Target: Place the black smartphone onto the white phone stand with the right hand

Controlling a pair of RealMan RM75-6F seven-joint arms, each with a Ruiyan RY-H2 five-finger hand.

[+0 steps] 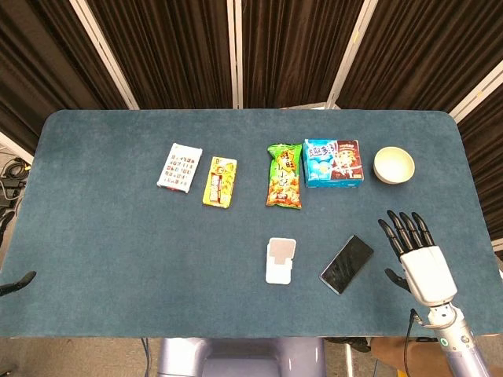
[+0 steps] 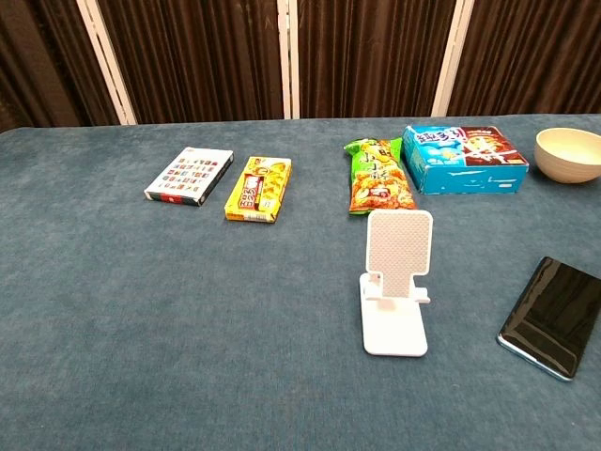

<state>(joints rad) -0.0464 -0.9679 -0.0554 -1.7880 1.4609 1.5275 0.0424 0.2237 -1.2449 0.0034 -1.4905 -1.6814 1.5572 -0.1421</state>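
The black smartphone (image 1: 346,264) (image 2: 554,317) lies flat and slantwise on the blue cloth, screen up, right of the white phone stand (image 1: 280,259) (image 2: 395,280). The stand is upright and bears nothing. My right hand (image 1: 414,254) hovers open to the right of the phone, fingers straight and spread, pointing away from me, apart from the phone. It shows only in the head view. Of my left hand, only a dark fingertip (image 1: 22,280) peeks in at the far left edge of the table.
A row at the back holds a white card box (image 1: 180,166), a yellow snack box (image 1: 220,181), a green snack bag (image 1: 284,175), a blue box (image 1: 332,162) and a cream bowl (image 1: 393,165). The table's front edge runs close below the phone and stand.
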